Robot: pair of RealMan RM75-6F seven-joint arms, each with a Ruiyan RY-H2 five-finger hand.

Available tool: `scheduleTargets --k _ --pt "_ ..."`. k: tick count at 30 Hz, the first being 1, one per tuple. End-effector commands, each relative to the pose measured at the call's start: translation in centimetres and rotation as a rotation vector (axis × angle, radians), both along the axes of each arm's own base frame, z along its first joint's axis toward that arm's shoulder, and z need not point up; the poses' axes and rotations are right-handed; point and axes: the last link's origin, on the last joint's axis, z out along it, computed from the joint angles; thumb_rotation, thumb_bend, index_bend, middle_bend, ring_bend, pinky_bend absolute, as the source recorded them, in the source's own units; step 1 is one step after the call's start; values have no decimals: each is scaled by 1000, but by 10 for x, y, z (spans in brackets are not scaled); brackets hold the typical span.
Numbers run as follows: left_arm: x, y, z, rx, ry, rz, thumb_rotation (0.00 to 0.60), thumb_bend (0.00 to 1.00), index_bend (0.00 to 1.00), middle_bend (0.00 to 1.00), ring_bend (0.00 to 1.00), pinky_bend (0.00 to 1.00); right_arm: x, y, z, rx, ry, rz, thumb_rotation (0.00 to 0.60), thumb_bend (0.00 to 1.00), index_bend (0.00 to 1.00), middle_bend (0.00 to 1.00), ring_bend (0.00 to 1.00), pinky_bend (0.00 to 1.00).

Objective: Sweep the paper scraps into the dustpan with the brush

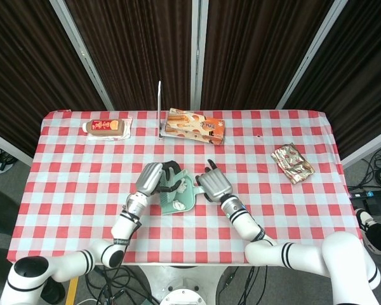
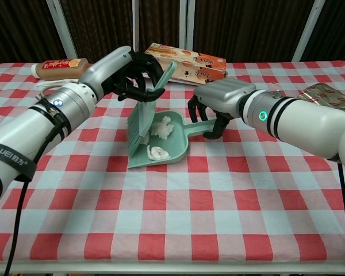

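A green dustpan (image 2: 178,146) lies on the checked table, its mouth toward the left. My right hand (image 2: 221,100) grips its handle (image 2: 200,125) from the right. My left hand (image 2: 129,75) holds a green brush (image 2: 141,123) upright, bristles down at the pan's left front edge. White paper scraps (image 2: 161,127) lie inside the pan, one (image 2: 157,153) near its mouth. From the head view, the left hand (image 1: 153,178) and right hand (image 1: 213,185) flank the dustpan (image 1: 185,203); the brush there is mostly hidden by the hand.
A biscuit box (image 2: 187,60) lies behind the pan. A labelled bottle (image 2: 57,66) rests at the back left and a foil packet (image 2: 328,95) at the far right. A thin metal post (image 1: 159,108) stands at the table's back edge.
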Motion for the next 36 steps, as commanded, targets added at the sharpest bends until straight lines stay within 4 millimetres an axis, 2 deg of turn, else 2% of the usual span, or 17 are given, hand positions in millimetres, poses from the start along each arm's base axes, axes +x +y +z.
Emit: scheduleTargets --k 1,11,19,23,25,29,31,36 --pt "12 -2 -1 -26 -51 6 600 453 517 551 624 851 1 0 0 1 -4 -1 600 376 706 620 242 0" --pt "25 -2 -5 -78 -105 32 600 453 517 551 624 851 0 3 -5 6 -8 -6 600 375 706 619 242 0" --pt "26 3 6 -39 -109 17 600 453 517 551 624 851 -4 1 -1 -4 -8 -10 600 375 684 597 245 0" --pt "22 5 17 1 -91 -5 600 453 517 551 624 851 -8 2 0 -2 -1 -22 600 371 599 545 229 0" --pt "18 6 25 31 -76 -22 600 453 517 551 624 851 -10 2 1 -5 5 -21 600 346 523 497 200 0" --pt "5 12 45 97 -28 -45 600 453 517 551 624 851 -13 4 4 -7 14 -29 600 198 349 405 126 0" --pt "-6 17 57 128 23 -51 600 453 517 551 624 851 -14 5 6 -8 13 -34 600 97 272 354 98 0" --pt "-44 23 82 184 258 -76 600 454 517 551 624 851 -16 6 13 -22 21 -38 600 30 195 309 76 0"
